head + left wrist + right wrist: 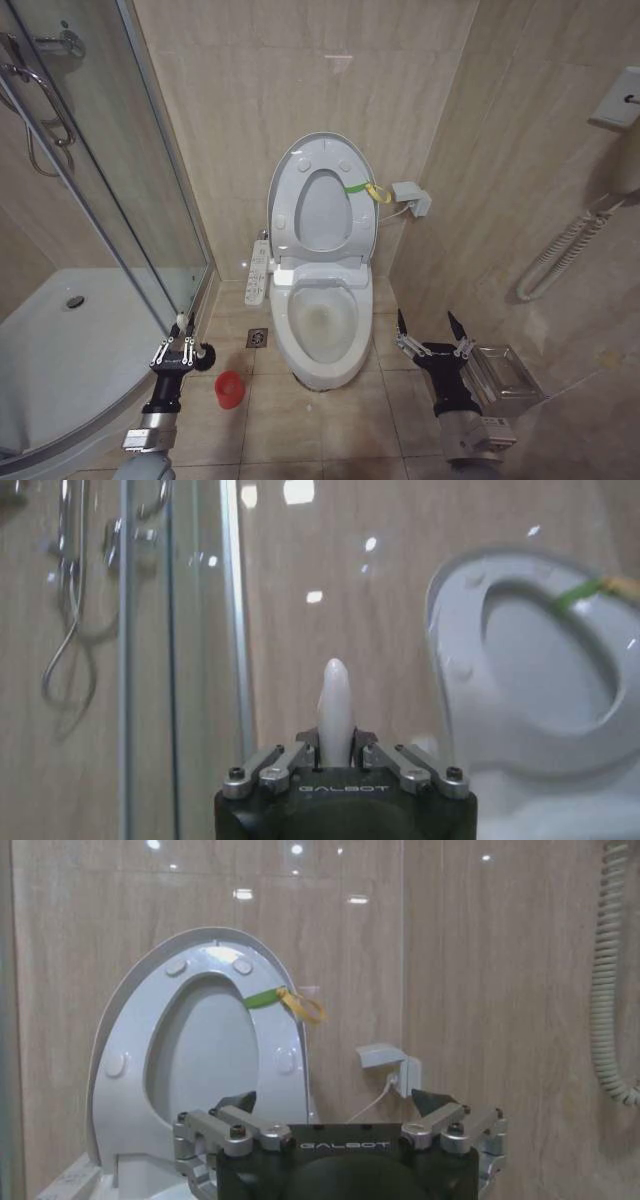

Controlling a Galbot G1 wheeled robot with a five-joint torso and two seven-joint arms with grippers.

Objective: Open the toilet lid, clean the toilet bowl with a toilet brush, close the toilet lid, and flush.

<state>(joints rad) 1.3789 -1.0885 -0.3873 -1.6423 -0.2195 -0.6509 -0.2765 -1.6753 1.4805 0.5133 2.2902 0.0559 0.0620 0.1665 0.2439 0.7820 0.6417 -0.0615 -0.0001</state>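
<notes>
The toilet lid (322, 215) stands raised against the back wall with the white seat ring (327, 152) up in front of it. A yellow-green band (366, 189) hangs at its right edge. Below them the toilet bowl (320, 325) lies uncovered. My left gripper (182, 335) hovers low at the left of the bowl, shut on the toilet brush (180, 323). The brush's pale handle (335, 697) pokes up between the fingers; its black head shows just beside them. To the right of the bowl my right gripper (427, 320) is open and holds nothing, facing the raised lid (205, 1035).
A red holder cup (230, 389) stands on the floor tiles just right of my left gripper. A glass shower enclosure (100, 200) closes off the left side. A floor drain (257, 338) and a button panel (258, 272) lie left of the bowl. A metal holder (502, 372) and a coiled cord (560, 255) line the right wall.
</notes>
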